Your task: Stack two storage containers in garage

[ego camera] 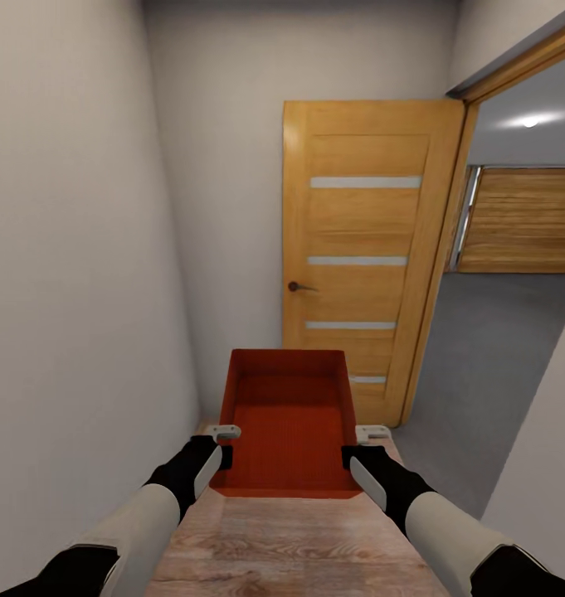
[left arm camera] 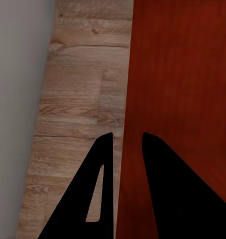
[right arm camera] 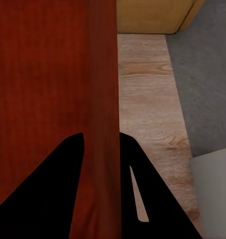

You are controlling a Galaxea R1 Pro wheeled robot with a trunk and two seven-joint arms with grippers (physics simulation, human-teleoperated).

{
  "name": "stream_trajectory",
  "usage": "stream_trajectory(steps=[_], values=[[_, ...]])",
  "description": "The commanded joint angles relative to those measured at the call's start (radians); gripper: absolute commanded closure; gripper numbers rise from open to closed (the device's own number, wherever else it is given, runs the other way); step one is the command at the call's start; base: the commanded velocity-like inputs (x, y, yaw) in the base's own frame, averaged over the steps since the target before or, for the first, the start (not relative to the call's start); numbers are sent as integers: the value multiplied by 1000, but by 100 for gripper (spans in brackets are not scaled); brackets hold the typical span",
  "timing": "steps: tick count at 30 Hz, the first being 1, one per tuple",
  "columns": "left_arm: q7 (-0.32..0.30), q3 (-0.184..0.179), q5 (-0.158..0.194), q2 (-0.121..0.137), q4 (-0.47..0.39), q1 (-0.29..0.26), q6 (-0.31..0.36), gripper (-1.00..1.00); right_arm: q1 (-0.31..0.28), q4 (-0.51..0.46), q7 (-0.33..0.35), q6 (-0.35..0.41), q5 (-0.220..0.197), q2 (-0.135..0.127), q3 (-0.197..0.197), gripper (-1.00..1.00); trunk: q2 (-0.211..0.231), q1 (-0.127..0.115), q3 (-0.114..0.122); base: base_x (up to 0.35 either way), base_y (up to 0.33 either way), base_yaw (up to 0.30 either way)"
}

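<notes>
In the hallway: a narrow passage with a light wood plank floor (ego camera: pixel 290 539) ran between plain pale walls
Container: one orange-red storage container (ego camera: pixel 287 423) was carried level above the planks, midway between both arms
Left gripper (ego camera: pixel 225 444): clamped on the bin's left wall, one finger on each side
Right gripper (ego camera: pixel 353 446): clamped on the right wall likewise
Door: an open wooden door (ego camera: pixel 361 249) stood ahead
Beyond the doorway: a dark grey concrete floor (ego camera: pixel 489 348) and a wood-plank door wall (ego camera: pixel 523 220)
</notes>
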Motion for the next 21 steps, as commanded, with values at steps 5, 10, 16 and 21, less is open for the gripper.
stream_trajectory(steps=[5, 10, 16, 21], values=[[21, -4, -29, 0, -6, 1, 12, 100, -2, -10, -9, 10, 25, 0, -14, 100, -2, 1, -2, 307, 0, 0], [21, -4, -29, 0, -7, 1, 13, 100, -2, -10, -9, 11, 25, -3, -14, 100, -2, 1, -2, 195, 0, -12], [22, -3, -29, 0, -8, 1, 12, 100, -2, -10, -9, 11, 25, -4, -14, 100, -2, 1, -2, 23, 0, -181], [22, -3, -29, 0, -8, 1, 13, 100, -2, -10, -9, 11, 25, -3, -14, 100, -2, 1, -2, 2, 0, -237]])
